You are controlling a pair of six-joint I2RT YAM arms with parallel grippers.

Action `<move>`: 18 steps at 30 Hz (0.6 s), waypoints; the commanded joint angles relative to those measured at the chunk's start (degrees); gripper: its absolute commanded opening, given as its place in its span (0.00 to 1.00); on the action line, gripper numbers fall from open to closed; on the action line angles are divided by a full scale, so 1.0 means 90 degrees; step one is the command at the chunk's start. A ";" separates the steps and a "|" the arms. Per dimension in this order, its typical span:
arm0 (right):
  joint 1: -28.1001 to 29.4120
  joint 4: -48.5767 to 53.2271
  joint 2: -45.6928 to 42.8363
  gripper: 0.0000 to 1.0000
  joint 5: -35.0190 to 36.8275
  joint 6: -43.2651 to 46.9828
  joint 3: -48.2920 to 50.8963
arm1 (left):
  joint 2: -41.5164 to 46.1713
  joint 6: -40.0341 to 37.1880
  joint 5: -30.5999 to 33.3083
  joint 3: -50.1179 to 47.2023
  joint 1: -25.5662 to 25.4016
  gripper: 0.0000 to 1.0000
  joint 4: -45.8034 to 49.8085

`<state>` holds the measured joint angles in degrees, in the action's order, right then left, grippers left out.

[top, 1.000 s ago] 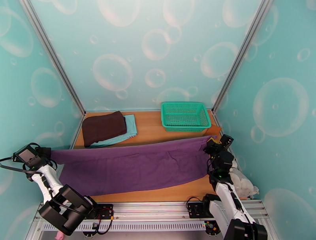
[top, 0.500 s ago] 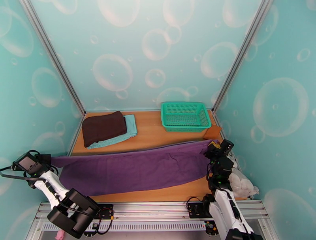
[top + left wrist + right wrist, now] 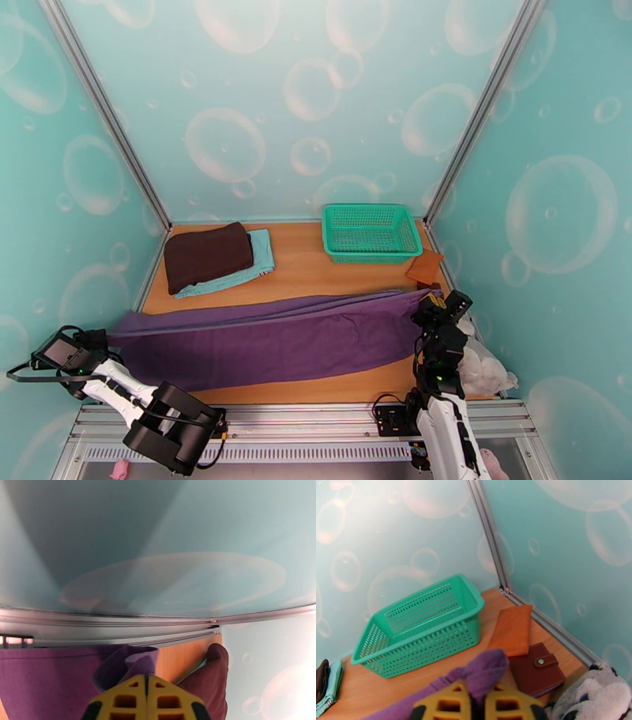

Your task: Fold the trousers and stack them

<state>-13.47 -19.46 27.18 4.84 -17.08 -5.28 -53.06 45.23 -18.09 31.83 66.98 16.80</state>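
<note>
I see both arms low, splayed outward; left tool (image 3: 146,676) and right tool (image 3: 478,693) each clamp purple soft-fabric trousers (image 3: 268,343).

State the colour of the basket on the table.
Green: the basket has perforated walls and shows best in the right wrist view.

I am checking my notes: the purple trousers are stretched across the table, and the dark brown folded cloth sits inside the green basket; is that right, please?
Not quite: the dark brown folded cloth sits on the light teal folded cloth at the far left of the table, not inside the green basket, as the top external view shows. The trousers are stretched across the table.
</note>
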 commanded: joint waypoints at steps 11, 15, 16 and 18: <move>-0.0115 0.1487 -0.2251 0.25 0.0530 -0.0633 0.0355 | 0.0106 0.0154 -0.0593 -0.0240 0.0606 0.02 -0.0267; -0.0119 0.1978 -0.2693 0.41 0.0949 -0.0537 0.0255 | 0.0166 0.0280 -0.1027 -0.0295 0.0605 0.06 -0.0209; -0.0114 0.2048 -0.2783 0.44 0.1058 -0.0524 0.0245 | 0.0194 0.0296 -0.1184 -0.0300 0.0603 0.10 -0.0198; -0.0114 0.2063 -0.2876 0.52 0.1177 -0.0506 0.0221 | 0.0284 0.0296 -0.1449 -0.0289 0.0601 0.20 -0.0133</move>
<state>-14.26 -3.73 2.68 11.42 -21.78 -2.15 -52.12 47.20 -26.26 28.75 72.05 16.71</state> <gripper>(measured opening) 0.510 0.183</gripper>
